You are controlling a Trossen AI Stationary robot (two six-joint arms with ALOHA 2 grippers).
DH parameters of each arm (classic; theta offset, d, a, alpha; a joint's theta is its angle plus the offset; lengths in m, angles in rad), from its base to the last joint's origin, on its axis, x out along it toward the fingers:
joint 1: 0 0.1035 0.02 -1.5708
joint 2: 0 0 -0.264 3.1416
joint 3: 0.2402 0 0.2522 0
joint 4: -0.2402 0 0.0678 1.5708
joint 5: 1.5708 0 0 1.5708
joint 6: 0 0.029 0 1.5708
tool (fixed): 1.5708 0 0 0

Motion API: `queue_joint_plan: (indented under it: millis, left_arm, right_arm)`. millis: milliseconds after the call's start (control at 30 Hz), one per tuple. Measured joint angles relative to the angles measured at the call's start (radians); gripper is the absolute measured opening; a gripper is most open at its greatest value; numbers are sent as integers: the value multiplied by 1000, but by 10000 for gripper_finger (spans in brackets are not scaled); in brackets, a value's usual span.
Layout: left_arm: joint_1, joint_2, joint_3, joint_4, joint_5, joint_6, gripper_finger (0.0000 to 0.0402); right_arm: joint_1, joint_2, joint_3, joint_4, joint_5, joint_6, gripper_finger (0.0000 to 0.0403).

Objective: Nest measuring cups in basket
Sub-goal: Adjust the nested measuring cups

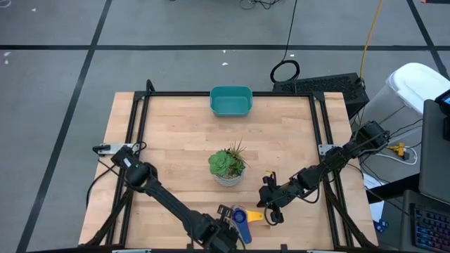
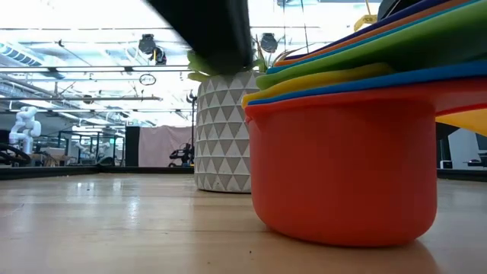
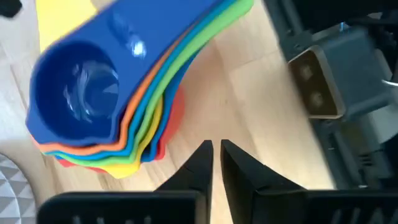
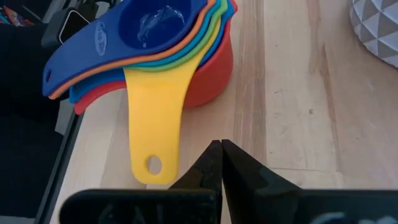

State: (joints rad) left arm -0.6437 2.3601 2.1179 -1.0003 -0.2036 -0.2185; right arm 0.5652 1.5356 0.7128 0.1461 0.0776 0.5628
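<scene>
The measuring cups [image 1: 242, 216] stand nested in one stack near the table's near edge, blue on top [image 3: 81, 93]. The red bottom cup [image 2: 342, 167] rests on the wood. A yellow handle [image 4: 152, 118] sticks out toward my right gripper [image 4: 221, 149], which is shut and hovers just off the handle's free end. My left gripper [image 3: 216, 152] hangs beside the stack, pointing steeply down. A narrow gap shows between its fingers, with nothing in it. The teal basket [image 1: 230, 100] sits at the far edge, holding nothing that shows.
A green succulent in a white patterned pot [image 1: 227, 167] stands mid-table between the stack and the basket. The black frame rail [image 3: 298, 37] runs along the near edge close to my left gripper. Bare wood [image 1: 281, 133] lies on either side of the plant.
</scene>
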Motion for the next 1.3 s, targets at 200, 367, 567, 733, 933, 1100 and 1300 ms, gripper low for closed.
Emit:
queue_joint_plan:
  millis: [200, 367, 567, 733, 933, 1100, 1300]
  left_arm:
    - [-2, 52, 160, -91, 4, -14, 5]
    - [-2, 73, 166, -79, 53, -29, 17]
    - [4, 93, 165, -38, 68, -31, 4]
    - [29, 93, 165, -39, 46, -26, 6]
    - [54, 126, 164, -4, 76, 6, 7]
    - [58, 151, 163, 34, 118, 27, 9]
    - [60, 151, 163, 59, 118, 45, 9]
  right_arm:
    - [2, 0, 0, -1, 0, 2, 0]
    - [5, 0, 0, -7, 0, 1, 0]
    - [5, 0, 0, -1, 0, 2, 0]
    - [13, 0, 0, 2, -1, 42, 0]
    - [40, 0, 0, -16, 0, 54, 0]
    - [39, 5, 0, -9, 8, 62, 0]
    - [39, 101, 4, 127, -13, 62, 0]
